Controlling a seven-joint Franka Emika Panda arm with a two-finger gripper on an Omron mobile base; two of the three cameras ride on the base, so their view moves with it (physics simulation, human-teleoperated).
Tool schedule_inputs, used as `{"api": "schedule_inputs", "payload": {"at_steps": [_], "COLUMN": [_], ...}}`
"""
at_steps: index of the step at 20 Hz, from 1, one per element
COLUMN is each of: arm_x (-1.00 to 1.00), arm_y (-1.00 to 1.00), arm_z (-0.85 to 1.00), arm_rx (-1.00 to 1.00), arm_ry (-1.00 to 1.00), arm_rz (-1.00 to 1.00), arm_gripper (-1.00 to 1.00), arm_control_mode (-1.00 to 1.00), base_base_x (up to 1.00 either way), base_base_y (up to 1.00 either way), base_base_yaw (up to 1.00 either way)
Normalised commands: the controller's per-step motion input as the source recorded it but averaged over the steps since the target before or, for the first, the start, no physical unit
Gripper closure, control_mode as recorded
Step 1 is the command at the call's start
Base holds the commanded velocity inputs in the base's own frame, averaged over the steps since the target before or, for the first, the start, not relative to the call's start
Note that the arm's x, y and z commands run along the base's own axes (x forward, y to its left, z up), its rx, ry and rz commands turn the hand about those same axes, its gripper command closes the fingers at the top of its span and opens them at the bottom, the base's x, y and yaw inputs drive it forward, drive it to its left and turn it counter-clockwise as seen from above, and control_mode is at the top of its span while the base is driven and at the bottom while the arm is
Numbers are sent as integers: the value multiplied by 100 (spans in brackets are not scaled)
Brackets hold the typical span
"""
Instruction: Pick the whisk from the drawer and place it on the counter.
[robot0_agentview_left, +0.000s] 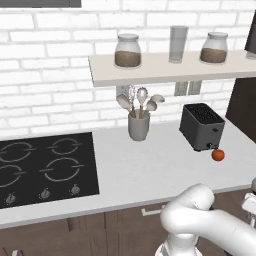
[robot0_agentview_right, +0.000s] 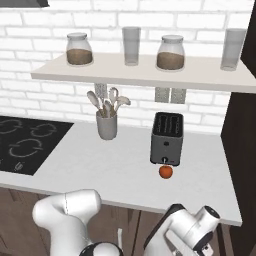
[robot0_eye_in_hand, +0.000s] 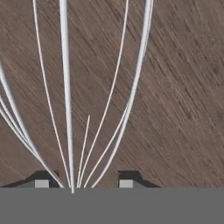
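Observation:
The whisk (robot0_eye_in_hand: 66, 87) is seen very close in the hand view. Its fine white wire loops fan upward from a point low between my fingertips. It lies on the brown wooden drawer floor (robot0_eye_in_hand: 179, 87). My gripper (robot0_eye_in_hand: 84, 181) is open, with one dark fingertip on each side of where the wires meet; the handle is hidden below the frame. The pale counter (robot0_agentview_left: 150, 170) (robot0_agentview_right: 100, 167) with its black cooktop (robot0_agentview_left: 45, 167) (robot0_agentview_right: 25, 142) lies above, and my arm reaches down in front of it.
On the counter stand a dark toaster (robot0_agentview_left: 201, 126) (robot0_agentview_right: 167, 137), a small red-orange fruit (robot0_agentview_left: 218, 155) (robot0_agentview_right: 166, 171) and a grey cup of wooden spoons (robot0_agentview_left: 138, 125) (robot0_agentview_right: 107, 125). A beige wall shelf (robot0_agentview_left: 165, 70) (robot0_agentview_right: 140, 75) carries jars and glasses.

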Motion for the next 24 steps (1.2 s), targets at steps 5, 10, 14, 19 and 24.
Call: {"api": "schedule_inputs", "payload": {"at_steps": [5,10,14,19,24], "arm_x": [-72,-95,-70,-74,-66], "arm_y": [-3,-8,1,9,45], "arm_z": [-42,14,93,100,100], "arm_rx": [0,1,-4,-7,-11], "arm_ry": [0,-6,-19,-19,-28], "arm_rz": [0,-2,-2,0,0], "arm_gripper": [100,100,100,100,100], "arm_control_mode": [-100,-100,-100,-100,-100], "base_base_x": [0,0,0,0,0], "base_base_y": [0,0,0,0,0], "base_base_yaw": [0,0,0,0,0]}}
